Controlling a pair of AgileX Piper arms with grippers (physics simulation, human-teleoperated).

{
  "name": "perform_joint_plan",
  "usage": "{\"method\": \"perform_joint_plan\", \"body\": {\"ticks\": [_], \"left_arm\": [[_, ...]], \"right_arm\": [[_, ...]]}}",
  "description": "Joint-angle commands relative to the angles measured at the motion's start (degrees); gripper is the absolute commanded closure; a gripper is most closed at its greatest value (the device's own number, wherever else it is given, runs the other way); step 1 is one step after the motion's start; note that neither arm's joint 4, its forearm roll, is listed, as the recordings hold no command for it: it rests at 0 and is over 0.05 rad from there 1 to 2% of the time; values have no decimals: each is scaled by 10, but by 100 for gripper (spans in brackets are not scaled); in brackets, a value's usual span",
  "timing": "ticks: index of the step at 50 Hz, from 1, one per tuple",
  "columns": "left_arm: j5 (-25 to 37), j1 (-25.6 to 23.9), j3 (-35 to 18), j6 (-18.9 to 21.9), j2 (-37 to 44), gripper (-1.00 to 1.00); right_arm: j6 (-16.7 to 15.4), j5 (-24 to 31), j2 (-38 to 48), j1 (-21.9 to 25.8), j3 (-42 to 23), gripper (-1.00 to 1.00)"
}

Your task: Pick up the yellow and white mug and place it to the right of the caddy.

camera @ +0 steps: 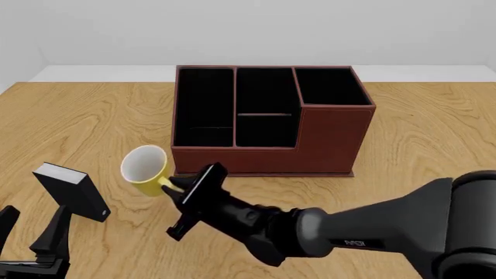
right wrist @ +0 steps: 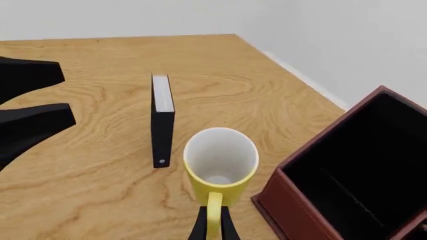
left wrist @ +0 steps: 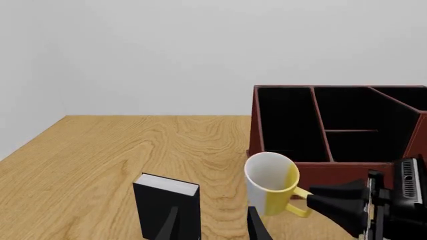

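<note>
Beside the caddy's [left wrist: 333,127] lower front corner, in the left wrist view, the yellow and white mug [left wrist: 271,182] is tipped so its white mouth faces this camera, and its yellow handle sticks out toward the right gripper [left wrist: 327,200], whose black fingers come in from the side and reach the handle. The small black block [left wrist: 167,205] with a white edge stands on the wooden worktop [left wrist: 100,160] just beside the mug, apart from it. The left gripper [left wrist: 213,227] shows only two dark fingertips with a wide gap between them and nothing in it.

Seen from the front, the mug [camera: 146,170] sits at the caddy's [camera: 326,136] front left corner, near it; contact cannot be told. Its mouth faces up and toward the camera, its handle toward the right arm. The right gripper [camera: 176,189] has its fingers at that handle. The left gripper [camera: 32,238] waits near the view's bottom left, spread wide, with the black block [camera: 71,192] between it and the mug. The worktop [camera: 419,133] to the right of the caddy is bare wood.

Along the right wrist's line of sight, the mug [right wrist: 220,167] lies straight ahead, its long axis pointing away from the fingers, and the handle runs back between the two fingertips, which stand narrow and pinch it from both sides [right wrist: 212,227]. I judge the handle grasped, so the right arm is placed to lift the mug up and over the caddy's [right wrist: 347,175] front left corner toward its left compartment.
</note>
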Motion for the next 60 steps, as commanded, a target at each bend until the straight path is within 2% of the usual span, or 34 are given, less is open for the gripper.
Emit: {"method": "perform_joint_plan", "body": {"ticks": [1,11,16,18,29,47,60], "left_arm": [[1,0,0,-1,-1,-100],[0,0,0,0,-1,-100],[0,0,0,0,0,-100],[0,0,0,0,0,-100],[0,0,0,0,0,-100],[0,0,0,0,0,-100],[0,0,0,0,0,-100]], "right_arm": [[-12,5,-47,1,26,100],[-24,20,-95,2,49,100],[-54,26,-116,-2,60,100],[-47,38,-133,-1,62,100],[-62,52,-189,-8,84,100],[-100,95,-270,-5,93,100],[-106,119,-324,-17,103,100]]}}
